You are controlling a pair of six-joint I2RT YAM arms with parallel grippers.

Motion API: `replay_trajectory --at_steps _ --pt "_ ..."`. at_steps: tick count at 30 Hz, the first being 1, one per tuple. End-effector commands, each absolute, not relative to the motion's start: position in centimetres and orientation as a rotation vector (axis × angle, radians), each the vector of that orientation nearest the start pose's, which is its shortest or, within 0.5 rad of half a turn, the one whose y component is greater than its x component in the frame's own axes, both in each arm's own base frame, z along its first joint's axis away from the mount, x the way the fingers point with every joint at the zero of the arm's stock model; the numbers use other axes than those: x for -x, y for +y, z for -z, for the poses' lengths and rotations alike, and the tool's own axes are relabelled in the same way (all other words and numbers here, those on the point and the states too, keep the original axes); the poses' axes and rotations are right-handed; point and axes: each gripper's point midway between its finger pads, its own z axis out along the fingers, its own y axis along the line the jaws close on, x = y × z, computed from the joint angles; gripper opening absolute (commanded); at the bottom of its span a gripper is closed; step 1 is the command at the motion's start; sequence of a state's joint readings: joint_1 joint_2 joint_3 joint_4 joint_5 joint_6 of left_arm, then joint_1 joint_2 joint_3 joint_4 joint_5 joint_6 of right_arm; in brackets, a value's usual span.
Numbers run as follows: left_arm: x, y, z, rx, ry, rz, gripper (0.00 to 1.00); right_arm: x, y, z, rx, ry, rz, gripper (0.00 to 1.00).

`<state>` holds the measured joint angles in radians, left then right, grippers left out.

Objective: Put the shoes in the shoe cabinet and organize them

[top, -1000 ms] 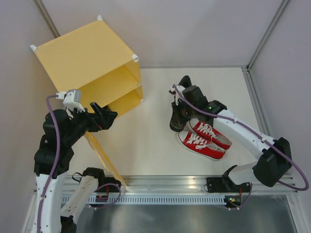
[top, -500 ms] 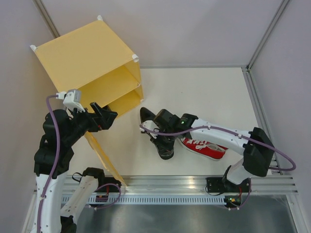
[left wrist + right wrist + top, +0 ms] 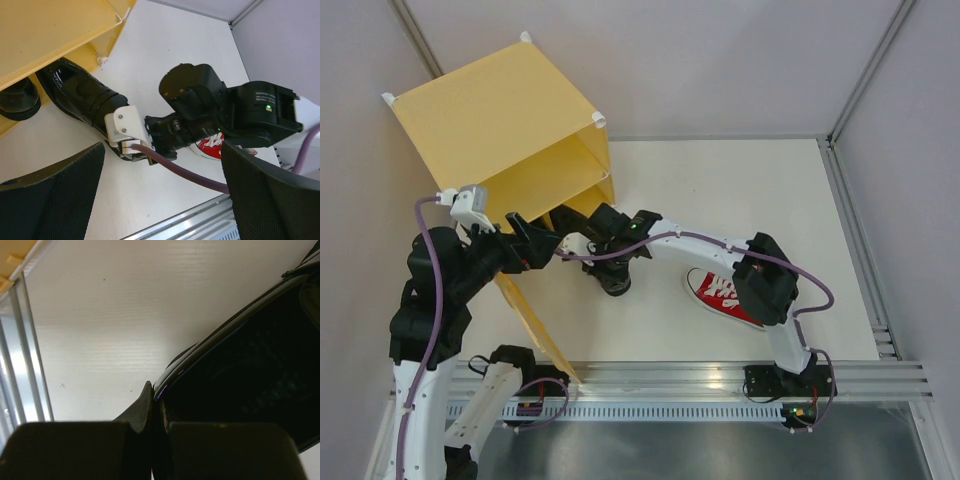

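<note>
- Right arm is stretched long and low across the bench (image 3: 720, 190) toward 10 o'clock, elbow bent above the red sneakers (image 3: 718, 292).
- Right hand (image 3: 156, 415) is clenched on the rim of a glossy black loafer (image 3: 80, 95). The wrist view shows both fingers pinching the edge of the shoe's opening.
- That loafer sits right at the mouth of the yellow shoe cabinet (image 3: 490, 110), at the lower compartment. Its toe looks like it's reaching the opening, but I honestly can't tell if it's inside or touching the bench.
- The second loafer (image 3: 17, 100) is in the lower compartment, at 9 o'clock in the left wrist view.
- Left arm is hunched up at 8 o'clock. Its hand (image 3: 162, 195) is spread wide with nothing in it, hovering over the open door panel (image 3: 535, 330).
- The bench is white, the walls (image 3: 720, 60) are pale grey, and a metal rail (image 3: 720, 375) runs along the near edge.
</note>
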<state>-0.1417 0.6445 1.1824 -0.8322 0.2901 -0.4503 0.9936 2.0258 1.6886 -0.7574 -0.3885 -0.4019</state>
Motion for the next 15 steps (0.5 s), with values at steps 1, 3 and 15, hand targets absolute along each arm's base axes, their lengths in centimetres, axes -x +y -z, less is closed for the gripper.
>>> replay_trajectory --at_steps 1,3,15 --pt "-18.4 -9.3 -34.4 0.107 1.911 0.669 1.00 -24.4 45.0 -11.5 1.825 1.813 -0.672 0.01" --pt "-18.4 -9.2 -34.5 0.107 1.908 0.665 1.00 -25.1 45.7 -11.3 1.813 1.805 -0.673 0.01" --pt "-18.3 -9.3 -34.0 0.109 1.926 0.673 1.00 -28.9 48.3 -11.2 1.664 1.786 -0.674 0.06"
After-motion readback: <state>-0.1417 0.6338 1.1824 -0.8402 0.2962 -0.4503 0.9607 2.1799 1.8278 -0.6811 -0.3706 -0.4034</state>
